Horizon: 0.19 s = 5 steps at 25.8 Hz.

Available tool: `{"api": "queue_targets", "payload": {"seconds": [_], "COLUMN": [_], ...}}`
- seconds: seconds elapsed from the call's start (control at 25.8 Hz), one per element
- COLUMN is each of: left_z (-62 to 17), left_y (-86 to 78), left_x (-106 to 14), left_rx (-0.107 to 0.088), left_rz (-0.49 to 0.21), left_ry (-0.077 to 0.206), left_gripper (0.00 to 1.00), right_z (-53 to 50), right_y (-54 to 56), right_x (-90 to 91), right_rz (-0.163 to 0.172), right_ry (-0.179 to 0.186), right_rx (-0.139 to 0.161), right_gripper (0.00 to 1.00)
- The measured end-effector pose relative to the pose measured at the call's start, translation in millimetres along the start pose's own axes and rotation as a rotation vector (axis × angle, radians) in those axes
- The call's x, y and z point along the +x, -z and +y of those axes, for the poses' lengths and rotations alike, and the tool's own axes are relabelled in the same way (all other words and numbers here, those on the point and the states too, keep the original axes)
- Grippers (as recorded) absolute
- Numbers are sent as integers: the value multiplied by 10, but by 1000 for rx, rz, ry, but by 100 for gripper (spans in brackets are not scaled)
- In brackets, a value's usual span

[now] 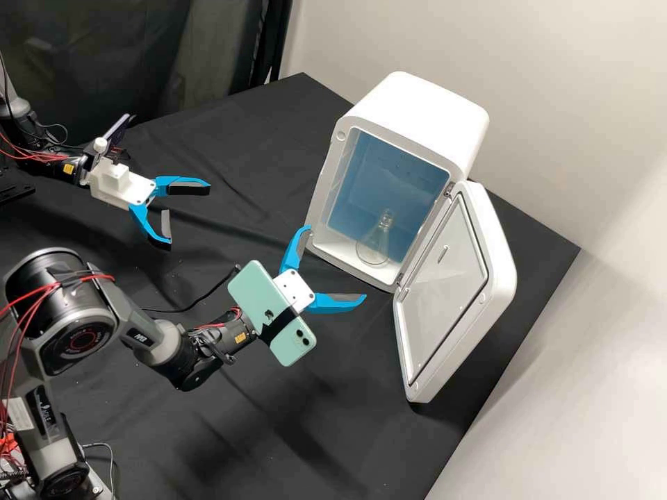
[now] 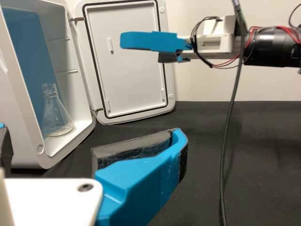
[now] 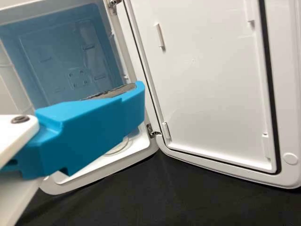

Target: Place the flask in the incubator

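Black bench (image 1: pixel 243 430) is bearing the white incubator (image 1: pixel 417 118), door (image 1: pixel 479 278) hanging open. Right gripper (image 1: pixel 333 263) is hovering, fingers apart, before the opening; left gripper (image 1: pixel 187 215), likewise spread, is hovering well back. Flask (image 1: pixel 375 243) is standing upright inside the incubator.

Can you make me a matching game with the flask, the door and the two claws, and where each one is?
Things:
1. flask
2. door
3. left claw
4. right claw

Places or states:
A. swung open on its hinge
B. at the mouth of the incubator
C. upright inside the incubator
D. over the bench, far from the incubator

Pairs: 1-C, 2-A, 3-D, 4-B
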Motion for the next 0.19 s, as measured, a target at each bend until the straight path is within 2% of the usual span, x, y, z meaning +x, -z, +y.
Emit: {"api": "queue_targets", "payload": {"seconds": [0.19], "left_z": [0], "left_y": [0], "left_x": [0], "left_rx": [0], "left_rz": [0], "left_ry": [0], "left_gripper": [100], "right_z": [12], "right_y": [34], "right_x": [-75], "right_rz": [5], "right_ry": [-4], "right_rx": [15], "right_gripper": [100]}}
